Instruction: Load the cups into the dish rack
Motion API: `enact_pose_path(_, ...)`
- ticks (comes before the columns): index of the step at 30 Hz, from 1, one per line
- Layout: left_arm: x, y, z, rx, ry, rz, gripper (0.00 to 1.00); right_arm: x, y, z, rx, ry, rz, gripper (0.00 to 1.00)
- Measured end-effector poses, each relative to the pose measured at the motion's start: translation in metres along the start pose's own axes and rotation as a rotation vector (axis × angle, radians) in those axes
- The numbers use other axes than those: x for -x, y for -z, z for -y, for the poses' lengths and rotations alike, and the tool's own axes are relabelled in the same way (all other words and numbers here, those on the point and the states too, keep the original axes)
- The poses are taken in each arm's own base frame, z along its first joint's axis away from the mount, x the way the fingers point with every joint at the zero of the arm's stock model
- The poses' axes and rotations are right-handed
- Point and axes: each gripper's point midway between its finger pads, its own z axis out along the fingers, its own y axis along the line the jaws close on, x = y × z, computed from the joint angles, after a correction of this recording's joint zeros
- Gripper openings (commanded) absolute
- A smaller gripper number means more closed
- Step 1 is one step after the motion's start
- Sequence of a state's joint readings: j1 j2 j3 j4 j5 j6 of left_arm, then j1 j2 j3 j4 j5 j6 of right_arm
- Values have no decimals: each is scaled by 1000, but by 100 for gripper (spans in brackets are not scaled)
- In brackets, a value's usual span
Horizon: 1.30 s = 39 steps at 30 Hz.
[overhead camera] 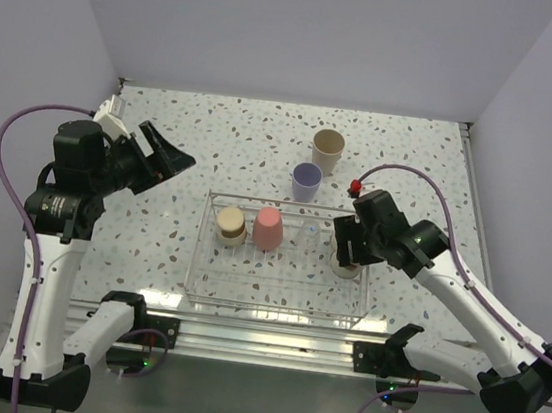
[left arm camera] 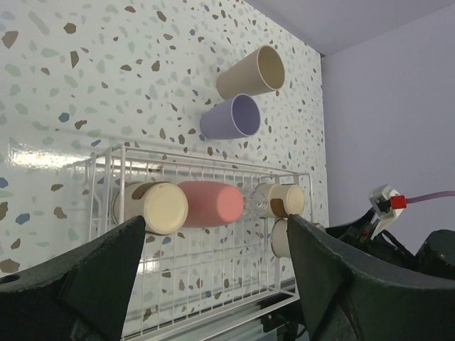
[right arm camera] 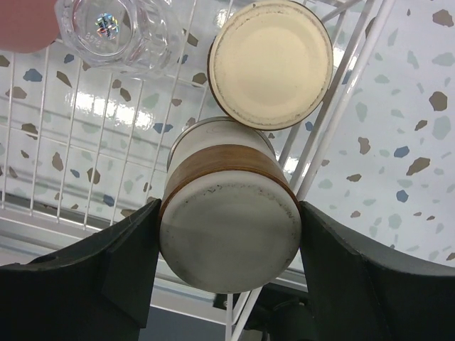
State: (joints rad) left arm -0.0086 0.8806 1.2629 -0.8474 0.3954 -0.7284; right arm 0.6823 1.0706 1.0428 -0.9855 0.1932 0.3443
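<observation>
Fingers of the right gripper (overhead camera: 347, 256) pinch a pale cup (right arm camera: 224, 177) inside the dish rack's (overhead camera: 207, 289) right end; the left gripper (overhead camera: 166, 160) hangs spread beyond its left.

Right gripper (overhead camera: 347, 258) at the dish rack's (overhead camera: 273, 313) right end

It sat over a pale cup (overhead camera: 347, 270). A tan-based cup (overhead camera: 231, 226) and a pink cup (overhead camera: 268, 228) stood inside the rack. A beige cup (overhead camera: 327, 149) and a lavender cup (overhead camera: 306, 181) stood beyond on the tabletop (overhead camera: 186, 120). The left gripper (overhead camera: 170, 153) hovered, jaws apart.
</observation>
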Motion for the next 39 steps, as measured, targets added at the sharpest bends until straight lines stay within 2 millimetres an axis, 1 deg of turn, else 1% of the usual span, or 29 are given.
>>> enact_pose_path(10,0,-3,-3,11,-14,-7,83,-5,-4,-4,-10,-38,26,0)
enact_pose_path(17,0,-6,-5,15,-11,-14,83,-10,-9,-10,-64,17,48,0)
enact_pose_path(24,0,-6,-5,16,-11,-13,83,-9,-11,-13,-84,40,58,0)
enact_pose_path(25,0,-6,-5,16,-11,-13,83,-8,-10,-14,-78,35,62,0)
enact_pose_path(27,0,-6,-5,16,-11,-13,83,-11,-12,-25,-38,29,35,0)
enact_pose_path(29,0,-6,-5,17,-11,-12,83,-16,-19,-32,-33,45,-10,0)
enact_pose_path(30,0,-6,-5,18,-11,-12,83,-17,-21,-33,-40,49,-25,0)
enact_pose_path(33,0,-5,-5,18,-11,-11,83,-13,-17,-33,-44,52,-29,0)
enact_pose_path(36,0,-5,-5,17,-12,-10,83,-3,-11,-37,-29,39,-5,0)
enact_pose_path(39,0,-4,-5,16,-12,-8,83,-5,-10,-41,-9,30,-16,0)
